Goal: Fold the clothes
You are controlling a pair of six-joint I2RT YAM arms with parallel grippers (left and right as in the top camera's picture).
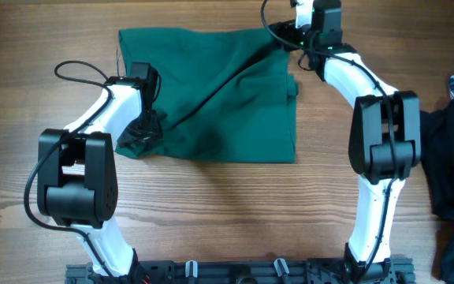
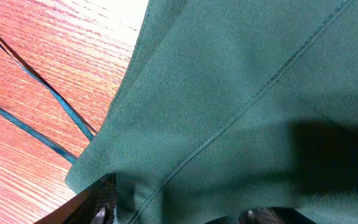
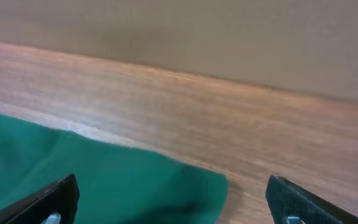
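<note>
The right tool [image 3: 173, 211] stood wide open, holding nothing, over the far right corner of the dark green garment [image 1: 219, 95]. The left tool [image 2: 176, 216] pressed close at the garment's near left edge; whether it gripped the cloth could not be told. The garment lay mid-counter [image 1: 235, 213], mostly flat, its long axis running left to right, thin cords [image 2: 48, 93] trailing off the left edge. A diagonal ridge crossed it from far right to near left. Folding well would likely mean flattening that ridge first, then pinching matching corners and laying edge on edge.
</note>
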